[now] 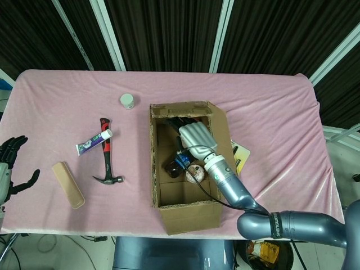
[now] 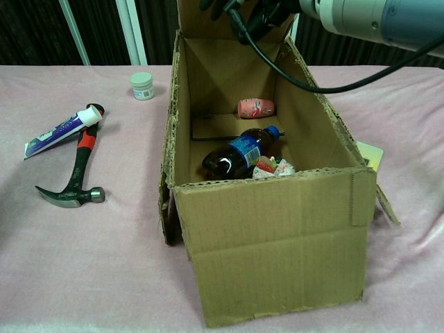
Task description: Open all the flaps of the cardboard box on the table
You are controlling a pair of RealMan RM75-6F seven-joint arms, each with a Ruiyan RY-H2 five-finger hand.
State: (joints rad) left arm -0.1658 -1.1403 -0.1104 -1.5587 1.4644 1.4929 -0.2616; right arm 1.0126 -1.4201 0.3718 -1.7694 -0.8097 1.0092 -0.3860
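Left hand (image 1: 10,163): dark, at the table's left edge, fingers spread and holding nothing; seen only in the head view.

Table (image 1: 270,107): covered by a pink, softly wrinkled cloth. From left to right on it lie a flat tan rectangular block (image 1: 68,184), visible only in the head view; a white and purple tube (image 1: 94,142) resting across a hammer (image 1: 106,153) with a red and black handle and a dark metal claw head; and a small round white jar (image 1: 127,101) with a pale lid.

Cardboard box (image 2: 277,243): brown corrugated board with rough torn edges, standing right of the table's centre. Its far flap (image 2: 201,17) stands upright; the right flap leans outward. The chest view shows the interior: a dark plastic bottle (image 2: 239,151) with a blue label and cap lying on its side, a pink patterned rounded object (image 2: 256,107) behind it, and a round patterned item beside the bottle.

Right hand (image 1: 194,136): silver back with dark fingers (image 1: 177,120), at the upright far flap. The chest view cuts it off at the top edge, so whether the fingers grip the flap or only press on it cannot be told. A yellowish flat item (image 1: 241,154) lies just beside the box's right flap.
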